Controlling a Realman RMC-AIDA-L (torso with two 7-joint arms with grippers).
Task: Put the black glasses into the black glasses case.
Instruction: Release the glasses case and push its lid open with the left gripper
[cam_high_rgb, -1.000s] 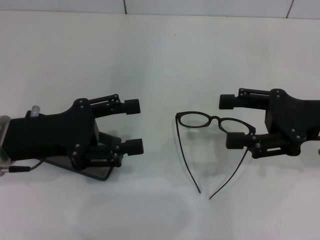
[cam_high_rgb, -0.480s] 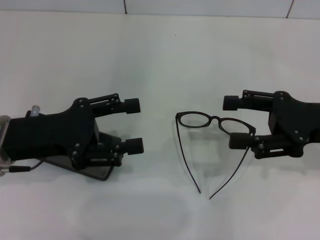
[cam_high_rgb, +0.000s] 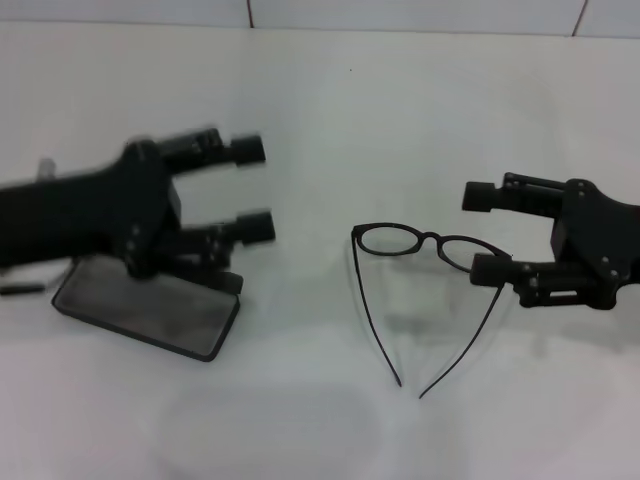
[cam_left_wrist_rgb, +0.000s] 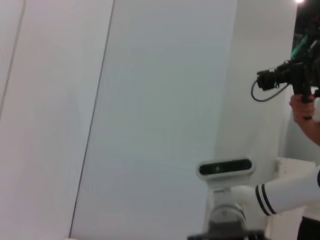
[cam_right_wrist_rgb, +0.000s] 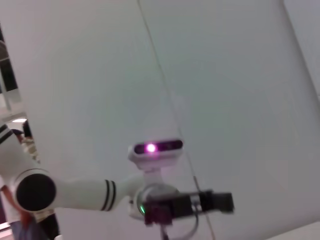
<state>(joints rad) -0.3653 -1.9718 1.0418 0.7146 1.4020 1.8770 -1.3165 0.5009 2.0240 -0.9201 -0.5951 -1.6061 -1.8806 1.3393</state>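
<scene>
1. Black glasses (cam_high_rgb: 428, 243) lie on the white bench (cam_high_rgb: 400, 110), right of centre in the head view. Lenses face the far side; both temple arms are unfolded and run toward the robot, their tips nearly meeting.
2. Black glasses case (cam_high_rgb: 148, 308) lies flat on the bench at the left, well apart from the glasses. A dark, flat rectangular surface faces up; lid state cannot be told.
3. Left gripper (cam_high_rgb: 252, 188) is above the far edge of the case, fingers (cam_high_rgb: 243, 150) spread apart and holding nothing, pointing toward the middle of the bench. The arm looks motion-blurred.
4. Right gripper (cam_high_rgb: 486, 232) is high above the right end of the glasses, fingers (cam_high_rgb: 492, 270) spread wide with nothing between them. The nearer finger's tip is well above the frame's right end; they do not touch.
5. Both wrist views show pale wall panels, a white robot arm, a camera unit and part of a person; neither the glasses nor the case appears there.
</scene>
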